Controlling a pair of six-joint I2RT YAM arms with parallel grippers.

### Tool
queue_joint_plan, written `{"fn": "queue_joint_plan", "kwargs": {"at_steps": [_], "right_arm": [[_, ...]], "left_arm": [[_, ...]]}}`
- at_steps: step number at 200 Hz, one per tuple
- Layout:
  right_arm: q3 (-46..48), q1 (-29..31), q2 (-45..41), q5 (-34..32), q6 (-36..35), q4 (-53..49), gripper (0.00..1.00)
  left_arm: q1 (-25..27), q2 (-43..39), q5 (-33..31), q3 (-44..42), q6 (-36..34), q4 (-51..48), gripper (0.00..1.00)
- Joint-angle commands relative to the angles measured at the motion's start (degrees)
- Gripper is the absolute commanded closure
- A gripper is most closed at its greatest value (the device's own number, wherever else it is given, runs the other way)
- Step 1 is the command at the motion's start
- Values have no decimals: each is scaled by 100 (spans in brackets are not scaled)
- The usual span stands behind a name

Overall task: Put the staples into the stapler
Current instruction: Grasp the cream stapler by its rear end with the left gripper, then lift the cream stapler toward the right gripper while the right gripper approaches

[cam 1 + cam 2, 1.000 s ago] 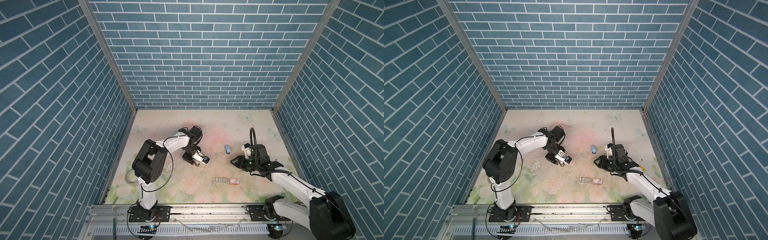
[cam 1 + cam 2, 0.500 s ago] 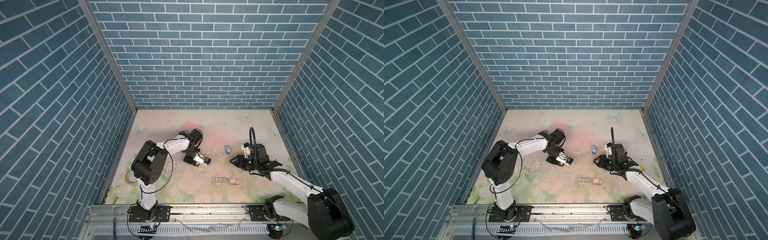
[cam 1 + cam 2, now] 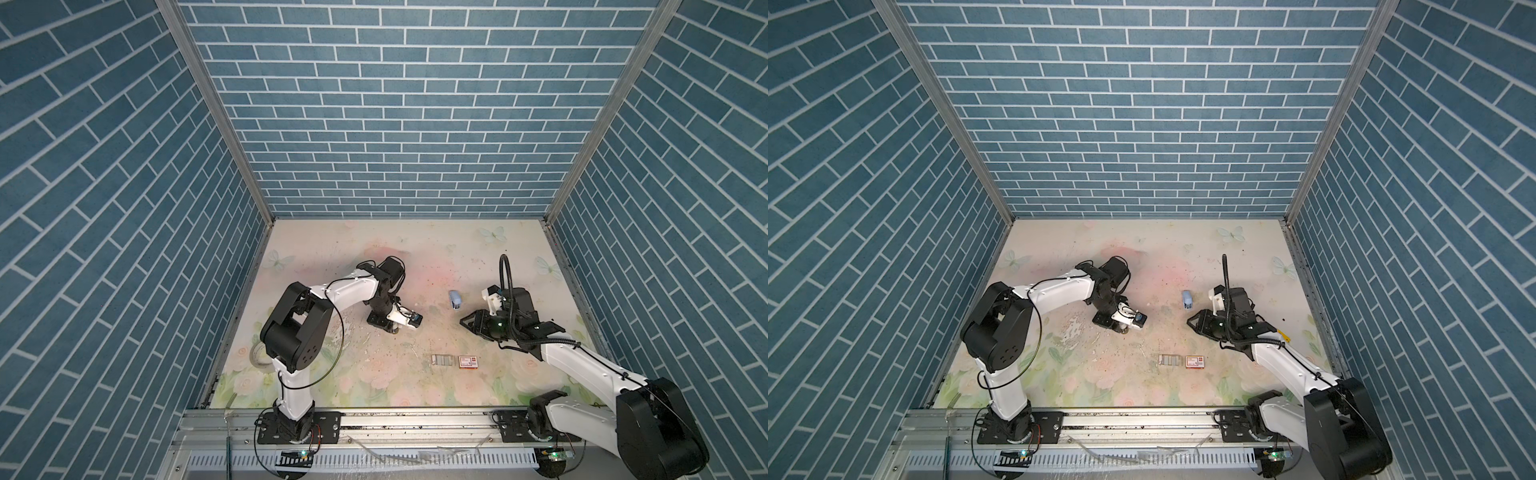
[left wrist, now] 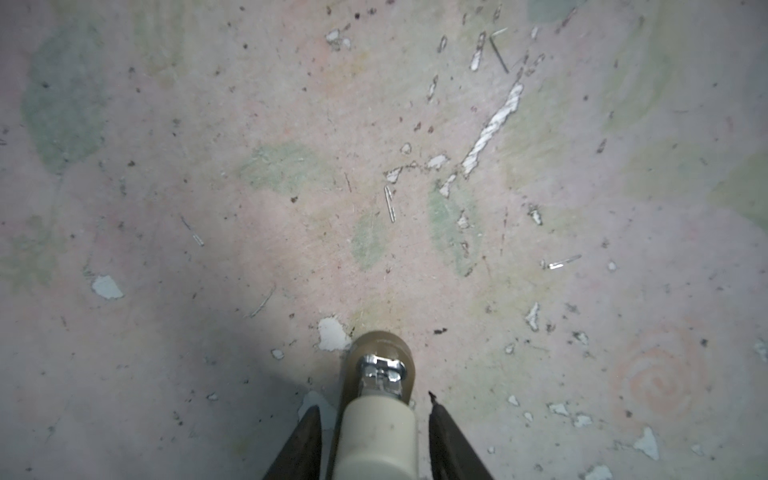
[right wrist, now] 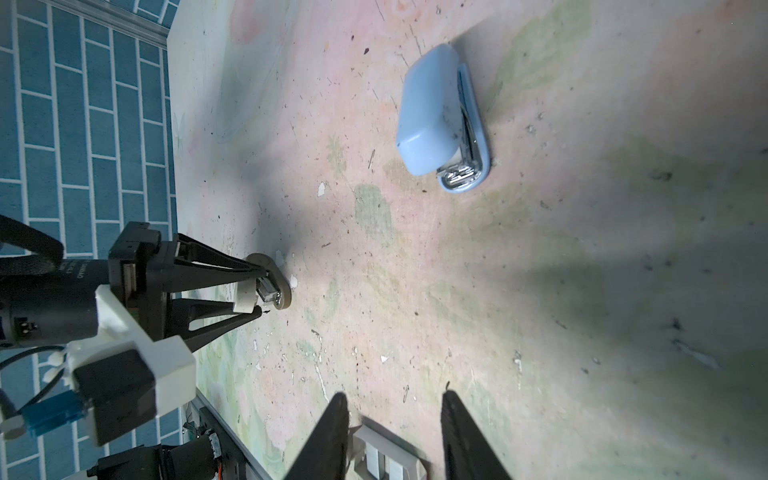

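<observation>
A small cream-and-brown stapler (image 4: 378, 424) (image 5: 245, 297) sits flat on the flowered mat between the fingers of my left gripper (image 4: 374, 401) (image 3: 394, 330) (image 3: 1123, 330). A thin gap shows on each side, so the jaws are open. A light blue stapler (image 3: 455, 300) (image 3: 1187, 300) (image 5: 436, 112) lies shut on the mat, left of my right gripper (image 3: 465, 322) (image 5: 394, 394). That gripper hangs open and empty above the mat. The staples (image 3: 441, 360) (image 3: 1169, 360) (image 5: 386, 457) fill a pale tray nearer the front.
A red-and-white box (image 3: 468, 362) (image 3: 1196, 362) lies just right of the tray. Loose staples and white chips (image 4: 492, 124) litter the mat. A clear ring (image 3: 259, 355) lies by the left wall. Blue brick walls close three sides, and a metal rail (image 3: 415, 419) runs along the front.
My left gripper has drifted slightly right with the cream stapler between its fingers. The right gripper has crept a little to the left. Tray, box and blue stapler have not moved.
</observation>
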State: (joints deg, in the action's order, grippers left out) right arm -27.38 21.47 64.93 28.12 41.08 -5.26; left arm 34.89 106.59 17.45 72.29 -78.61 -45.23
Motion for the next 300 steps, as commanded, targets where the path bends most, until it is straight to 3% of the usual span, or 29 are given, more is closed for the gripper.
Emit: {"fn": "queue_joint_plan", "kwargs": {"at_steps": [1,47,90,135,181,250,300], "right_arm": [[0,-16,-95,54,-12,26,62],[-48,-16,29,163,-12,86,63],[-47,-20,20,168,-12,100,63],[-40,-18,29,176,-4,121,63],[-45,-20,3,185,-4,102,64],[-40,-10,-6,159,-4,103,64],[-39,-13,-24,176,9,80,65]], "left_arm": [[0,-173,127,185,134,-282,56],[-8,-174,133,140,140,-261,59],[-9,-191,117,9,43,-256,51],[9,-160,138,-48,65,-167,61],[31,-147,149,-95,75,-91,64],[53,-127,145,-180,92,17,59],[62,-154,145,-181,135,23,74]]}}
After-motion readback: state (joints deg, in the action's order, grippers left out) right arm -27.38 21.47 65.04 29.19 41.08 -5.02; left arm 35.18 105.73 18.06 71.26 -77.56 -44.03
